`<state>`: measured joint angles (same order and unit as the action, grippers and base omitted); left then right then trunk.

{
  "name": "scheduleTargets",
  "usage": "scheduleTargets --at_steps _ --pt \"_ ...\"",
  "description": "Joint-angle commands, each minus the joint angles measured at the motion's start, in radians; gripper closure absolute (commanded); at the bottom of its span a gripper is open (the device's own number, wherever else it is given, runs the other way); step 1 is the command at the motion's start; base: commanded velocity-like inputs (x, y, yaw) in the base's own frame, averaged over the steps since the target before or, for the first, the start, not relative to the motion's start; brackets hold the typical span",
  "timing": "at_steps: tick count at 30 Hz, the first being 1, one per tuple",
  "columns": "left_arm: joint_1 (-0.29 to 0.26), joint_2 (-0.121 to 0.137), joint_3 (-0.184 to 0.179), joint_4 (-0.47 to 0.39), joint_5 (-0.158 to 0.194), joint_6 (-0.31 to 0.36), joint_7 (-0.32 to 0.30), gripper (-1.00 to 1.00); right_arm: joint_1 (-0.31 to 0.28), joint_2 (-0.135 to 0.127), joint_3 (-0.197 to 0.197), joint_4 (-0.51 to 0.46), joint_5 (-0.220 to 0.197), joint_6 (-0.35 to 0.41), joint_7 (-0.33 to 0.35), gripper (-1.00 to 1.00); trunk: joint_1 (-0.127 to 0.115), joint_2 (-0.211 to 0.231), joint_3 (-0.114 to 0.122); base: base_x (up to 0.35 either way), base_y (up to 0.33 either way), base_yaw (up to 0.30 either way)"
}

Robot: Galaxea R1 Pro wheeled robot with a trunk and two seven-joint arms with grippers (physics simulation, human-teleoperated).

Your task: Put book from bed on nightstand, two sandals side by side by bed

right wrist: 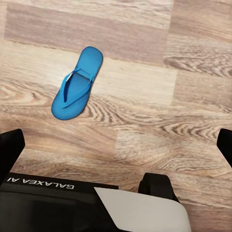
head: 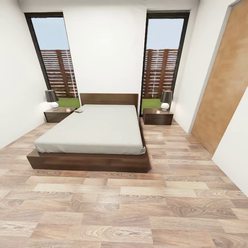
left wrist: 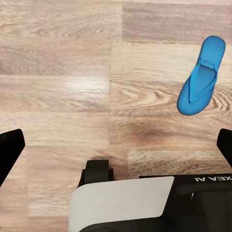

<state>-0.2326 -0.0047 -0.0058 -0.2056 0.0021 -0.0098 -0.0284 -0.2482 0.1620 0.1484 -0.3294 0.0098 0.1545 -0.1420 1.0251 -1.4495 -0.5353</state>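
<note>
The bed (head: 93, 129), with a pale grey mattress on a dark wooden base, stands ahead in the head view. The book (head: 78, 111) is a small flat thing at the bed's far left corner, too small to read. A dark nightstand (head: 59, 114) is left of the headboard and another nightstand (head: 157, 116) is right of it. A blue sandal (left wrist: 200, 76) lies on the plank floor in the left wrist view, ahead of my open left gripper (left wrist: 116, 150). The right wrist view has a blue sandal (right wrist: 77, 83) beyond my open right gripper (right wrist: 116, 150). I cannot tell if it is the same one.
Each nightstand carries a lamp (head: 52, 99), (head: 166, 100). A brown door (head: 224, 82) lines the right wall, and tall windows (head: 162, 58) flank the headboard. Wide wood floor (head: 124, 206) lies between me and the bed. My own base (left wrist: 125, 203) shows under both wrists.
</note>
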Motion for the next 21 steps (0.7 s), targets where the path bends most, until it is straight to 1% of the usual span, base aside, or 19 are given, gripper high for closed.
scheduleTargets --at_steps 1,21 --pt "0.0 0.0 0.0 0.0 0.0 -0.001 -0.002 -1.0 0.0 -0.001 0.008 -0.002 0.001 0.008 -0.006 -1.0 0.0 -0.001 -0.001 0.0 0.009 0.0" --pt "-0.001 0.0 -0.001 0.0 -0.002 0.0 -0.002 -1.0 0.0 -0.002 0.008 -0.001 0.001 0.007 -0.004 -1.0 0.0 -0.001 -0.001 0.0 0.002 0.0"
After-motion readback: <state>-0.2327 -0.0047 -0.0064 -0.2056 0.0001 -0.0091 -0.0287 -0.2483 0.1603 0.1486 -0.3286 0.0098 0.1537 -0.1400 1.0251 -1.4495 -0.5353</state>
